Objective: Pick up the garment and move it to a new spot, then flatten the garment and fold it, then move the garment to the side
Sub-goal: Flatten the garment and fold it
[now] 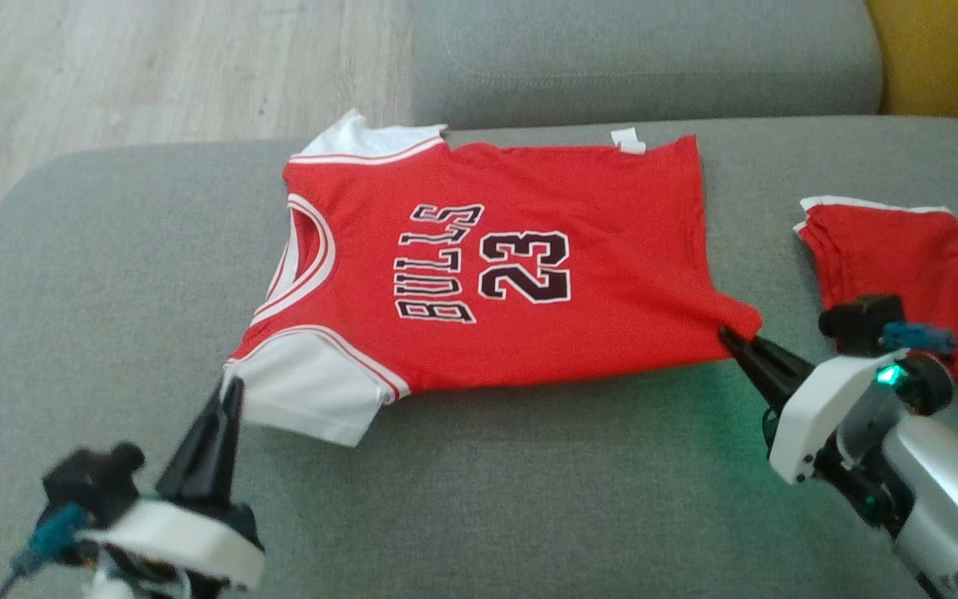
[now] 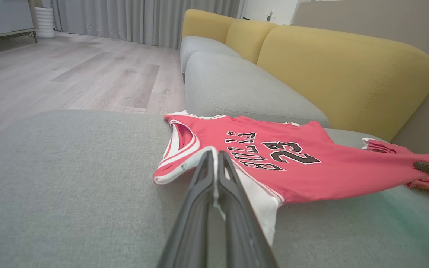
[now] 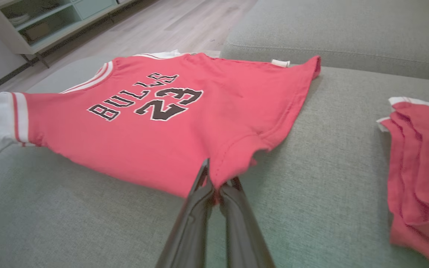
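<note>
The garment (image 1: 496,274) is a red jersey with white sleeves and "BULLS 23" in black, spread flat on the grey sofa cushion (image 1: 113,249). My left gripper (image 1: 229,384) is shut on the white sleeve's edge at the near left corner; in the left wrist view the left gripper (image 2: 214,154) pinches white cloth of the garment (image 2: 274,156). My right gripper (image 1: 727,334) is shut on the red hem corner at the near right. In the right wrist view the right gripper (image 3: 217,175) holds bunched red fabric of the garment (image 3: 155,111).
A second red piece of clothing (image 1: 911,266) lies folded at the right of the cushion. Another grey cushion (image 1: 645,58) and a yellow backrest (image 2: 341,70) lie beyond. Wooden floor (image 1: 155,66) runs past the cushion's far left edge.
</note>
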Tool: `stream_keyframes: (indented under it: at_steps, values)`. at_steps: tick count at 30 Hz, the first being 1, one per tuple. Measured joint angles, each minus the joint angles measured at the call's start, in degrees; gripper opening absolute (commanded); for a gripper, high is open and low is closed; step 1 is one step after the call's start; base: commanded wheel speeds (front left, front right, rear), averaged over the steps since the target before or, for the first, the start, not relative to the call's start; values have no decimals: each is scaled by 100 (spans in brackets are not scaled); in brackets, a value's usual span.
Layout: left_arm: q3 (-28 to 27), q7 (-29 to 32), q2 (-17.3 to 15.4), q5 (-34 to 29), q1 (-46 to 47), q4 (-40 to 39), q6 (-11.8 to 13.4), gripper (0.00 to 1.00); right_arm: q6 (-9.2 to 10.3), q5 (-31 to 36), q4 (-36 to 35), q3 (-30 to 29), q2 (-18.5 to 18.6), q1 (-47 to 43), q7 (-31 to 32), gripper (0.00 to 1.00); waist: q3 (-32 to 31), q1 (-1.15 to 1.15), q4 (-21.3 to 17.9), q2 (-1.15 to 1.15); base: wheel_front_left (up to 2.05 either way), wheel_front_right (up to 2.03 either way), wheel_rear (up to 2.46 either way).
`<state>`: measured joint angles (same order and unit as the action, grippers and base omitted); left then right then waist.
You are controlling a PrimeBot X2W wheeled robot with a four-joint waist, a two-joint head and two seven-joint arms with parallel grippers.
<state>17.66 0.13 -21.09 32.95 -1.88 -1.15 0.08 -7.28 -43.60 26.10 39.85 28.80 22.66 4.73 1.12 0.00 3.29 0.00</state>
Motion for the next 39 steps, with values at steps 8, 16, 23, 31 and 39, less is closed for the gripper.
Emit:
stream_keyframes:
  at_steps: [8,16,23,31,39]
  values:
    - [-100,359,-14,52,1115,673,43,0,0,193,90,-631,-339,293,497,0,425,1,-41,0,0,0,0]
    - [69,636,-33,-141,2363,1695,-68,0,0,347,413,-864,-678,821,1121,0,875,1,-80,0,0,0,0]
    - [183,626,-30,-391,3424,2537,-268,0,0,421,644,-879,-875,1350,1519,0,1186,2,-121,0,0,0,0]
    - [514,527,7,-748,4643,3707,-504,0,0,538,1051,-835,-1066,2066,1908,0,1581,1,-227,0,0,0,0]
    - [699,-248,338,-933,5552,4522,-584,100,0,1020,1638,-915,-1128,2983,1519,100,1873,1,-327,-1,0,0,0]
